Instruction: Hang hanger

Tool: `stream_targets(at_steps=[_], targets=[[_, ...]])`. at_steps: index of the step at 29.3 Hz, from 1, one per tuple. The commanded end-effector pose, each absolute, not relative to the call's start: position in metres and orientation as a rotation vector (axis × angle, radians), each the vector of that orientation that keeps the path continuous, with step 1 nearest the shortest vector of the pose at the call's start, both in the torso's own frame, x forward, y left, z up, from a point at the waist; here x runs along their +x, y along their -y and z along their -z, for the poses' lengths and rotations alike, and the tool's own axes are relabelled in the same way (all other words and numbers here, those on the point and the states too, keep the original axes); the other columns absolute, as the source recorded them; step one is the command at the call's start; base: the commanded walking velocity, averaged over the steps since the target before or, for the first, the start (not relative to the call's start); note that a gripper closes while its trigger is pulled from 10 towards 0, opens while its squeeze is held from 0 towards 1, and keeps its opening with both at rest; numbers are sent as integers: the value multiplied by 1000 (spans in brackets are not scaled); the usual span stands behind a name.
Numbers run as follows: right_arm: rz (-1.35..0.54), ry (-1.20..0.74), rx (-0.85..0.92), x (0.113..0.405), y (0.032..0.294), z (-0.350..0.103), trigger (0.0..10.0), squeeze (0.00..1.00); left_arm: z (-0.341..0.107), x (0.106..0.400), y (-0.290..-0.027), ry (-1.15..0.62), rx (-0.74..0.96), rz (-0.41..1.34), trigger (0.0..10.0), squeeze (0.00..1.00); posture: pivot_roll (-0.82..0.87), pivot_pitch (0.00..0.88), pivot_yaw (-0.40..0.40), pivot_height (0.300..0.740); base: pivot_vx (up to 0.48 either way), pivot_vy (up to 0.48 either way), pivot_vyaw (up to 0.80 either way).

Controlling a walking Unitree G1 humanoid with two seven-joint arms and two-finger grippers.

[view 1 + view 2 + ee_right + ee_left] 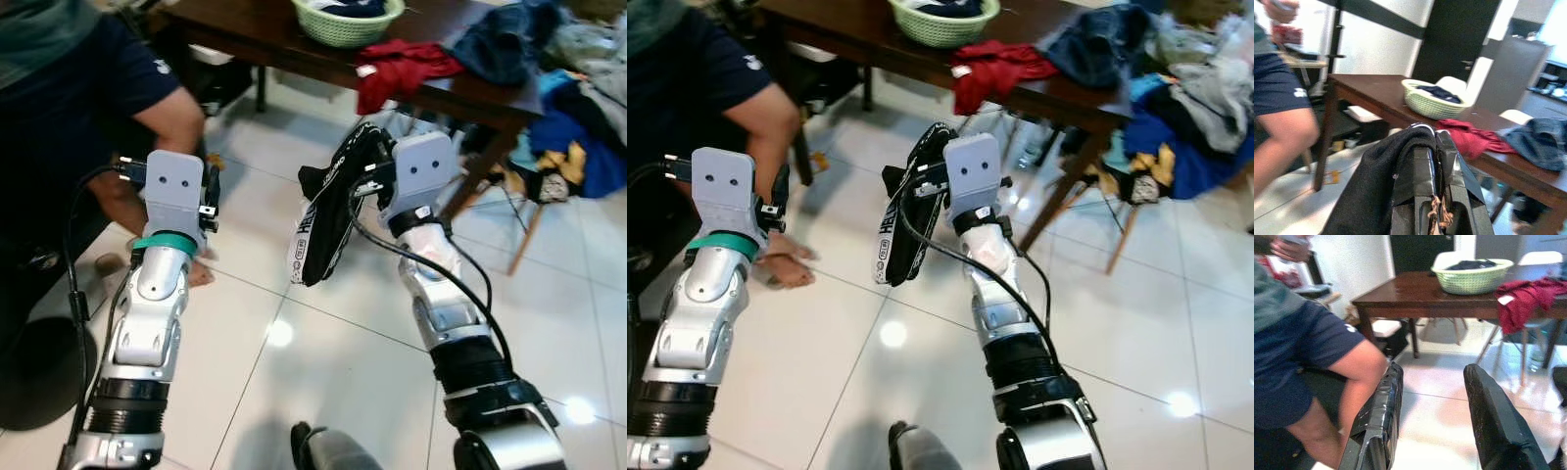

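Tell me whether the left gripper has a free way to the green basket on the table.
Probably not yet: the left gripper is open, but the green basket sits well ahead on the table, a person's leg close alongside.

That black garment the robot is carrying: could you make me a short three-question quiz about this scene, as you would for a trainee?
1. True or false: the right claw is shut on the black garment.
2. Which thing sits on the wooden table? A) a green basket B) a kettle C) a lamp
3. Fill in: the left claw has its fingers ____ with nothing between them.

Key: 1 true. 2 A; a red cloth also hangs over the table's edge. 3 open; a person sits beyond it.
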State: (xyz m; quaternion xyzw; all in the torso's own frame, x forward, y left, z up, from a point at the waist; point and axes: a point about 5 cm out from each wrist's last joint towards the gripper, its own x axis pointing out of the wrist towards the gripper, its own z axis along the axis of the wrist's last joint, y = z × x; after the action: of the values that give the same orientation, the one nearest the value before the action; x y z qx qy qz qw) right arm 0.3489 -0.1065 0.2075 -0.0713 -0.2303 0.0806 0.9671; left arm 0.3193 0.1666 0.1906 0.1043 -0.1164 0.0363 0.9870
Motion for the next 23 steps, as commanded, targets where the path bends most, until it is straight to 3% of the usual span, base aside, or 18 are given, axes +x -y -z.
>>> stream_targets(at_steps=[1,7,10,23], targets=[[-148,460,-117,348,105,-206,10000,0,-183,318,-171,193,214,-68,10000,0,-44,52,-18,740,0,0,-800],[-79,483,-102,342,115,-208,10000,0,-182,324,-166,176,226,-17,10000,0,-76,57,38,740,0,0,-800],[26,473,-107,333,133,-199,10000,0,-187,333,-158,179,242,49,10000,0,-114,54,85,740,0,0,-800],[15,466,-120,336,134,-199,10000,0,-192,333,-158,198,247,39,10000,0,-98,57,74,740,0,0,-800]])
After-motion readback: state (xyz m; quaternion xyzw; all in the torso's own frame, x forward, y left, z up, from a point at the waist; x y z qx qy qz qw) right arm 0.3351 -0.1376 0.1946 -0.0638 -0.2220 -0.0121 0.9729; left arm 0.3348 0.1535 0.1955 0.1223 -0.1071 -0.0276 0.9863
